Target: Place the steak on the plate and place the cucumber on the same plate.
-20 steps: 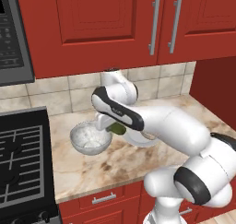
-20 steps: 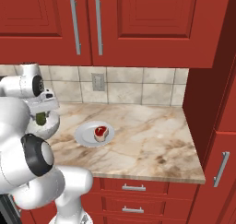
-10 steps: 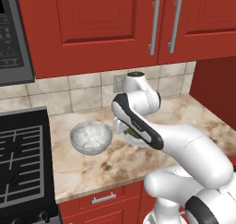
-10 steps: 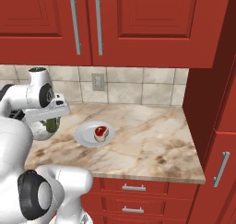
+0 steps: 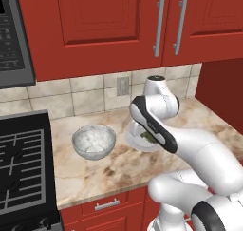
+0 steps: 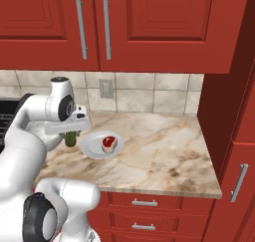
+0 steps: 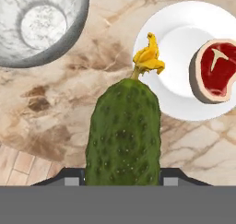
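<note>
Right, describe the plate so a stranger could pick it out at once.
On the marble counter below the red cabinets, two round dishes sit left of the corner. The plate is the flat white one, right of the deep speckled bowl. It alone carries the red steak.

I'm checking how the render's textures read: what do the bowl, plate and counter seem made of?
Bowl: speckled grey, stone or glazed ceramic, faintly glossy. Plate: plain white, smooth, probably ceramic. Counter: beige with brown veins, polished marble-like stone.

Steak (image 7: 215, 71) on plate (image 7: 173, 61); bowl (image 5: 94, 141) left; cucumber (image 7: 123, 133) above counter (image 6: 164, 151).
</note>
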